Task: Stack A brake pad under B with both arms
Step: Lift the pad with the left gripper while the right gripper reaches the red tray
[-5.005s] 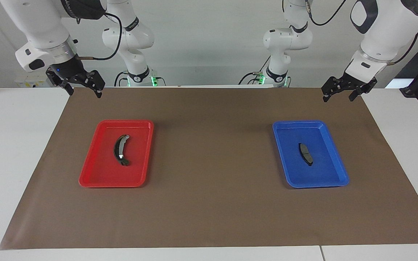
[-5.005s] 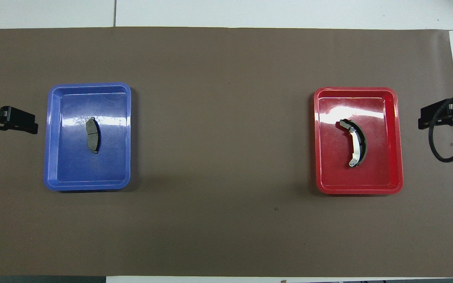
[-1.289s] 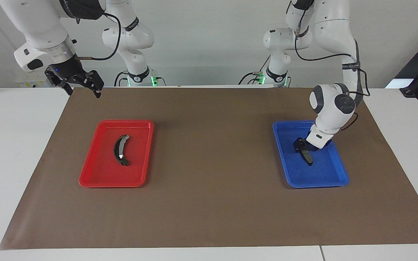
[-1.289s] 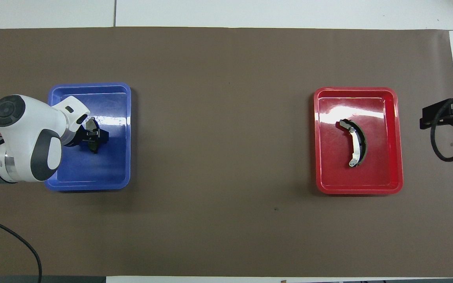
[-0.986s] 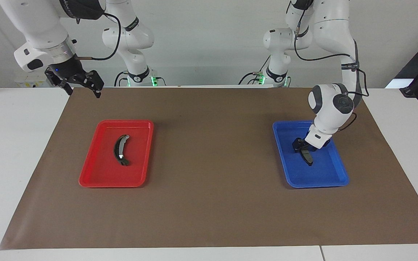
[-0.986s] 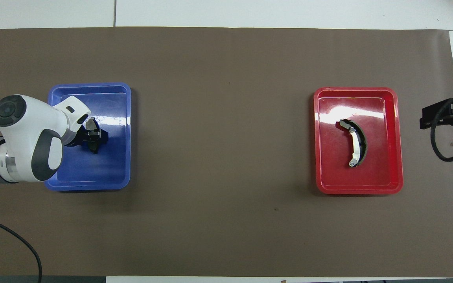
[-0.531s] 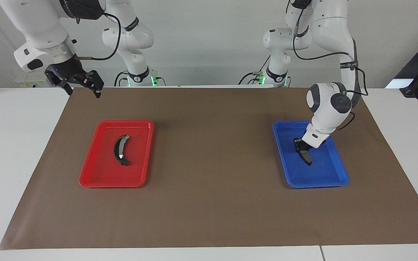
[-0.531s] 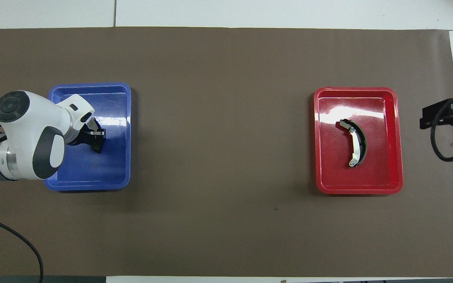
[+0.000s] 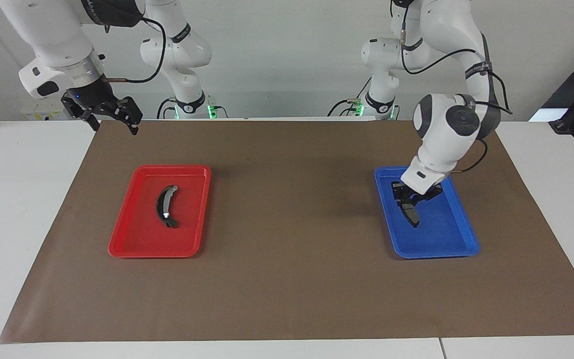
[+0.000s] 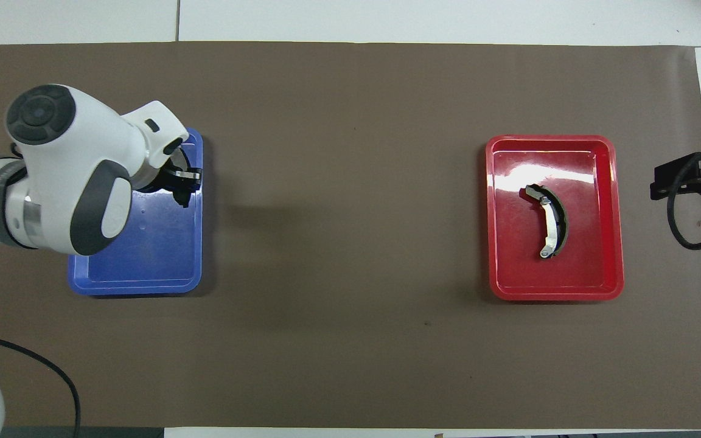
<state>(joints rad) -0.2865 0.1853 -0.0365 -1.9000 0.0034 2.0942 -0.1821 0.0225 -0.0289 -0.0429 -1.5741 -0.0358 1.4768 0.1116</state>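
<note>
The left claw [image 9: 408,201] hung in the air over the blue tray [image 9: 444,240], clamped on pad A [image 9: 411,213], which dangled from its fingers clear of the tray floor. In the overhead view the left claw [image 10: 183,182] sat over the tray's [image 10: 137,277] edge that faces the middle of the table, with the pad [image 10: 184,194] showing dark just under the fingers and the arm's white wrist covering much of the tray. Pad B [image 9: 165,206] lay flat in the red tray [image 9: 132,239] toward the right arm's end of the table, its curve running along the tray's length, with bare tray floor on every side of it and none of its edges touching the rim; the overhead view showed B [image 10: 550,220] the same, silver patches up, roughly midway in its tray [image 10: 606,286]. The two trays stood well apart on the brown mat [image 9: 287,279], and the wide stretch of mat between them was open, as was the strip of mat nearer to and farther from the robots. The right claw [image 9: 112,117] waited up in the air over the mat's corner at the right arm's end, near the table's [image 9: 18,199] white edge, its fingers spread apart and holding nothing; overhead, the right claw [image 10: 670,181] showed at the frame's edge, beside the red tray but apart from it.
</note>
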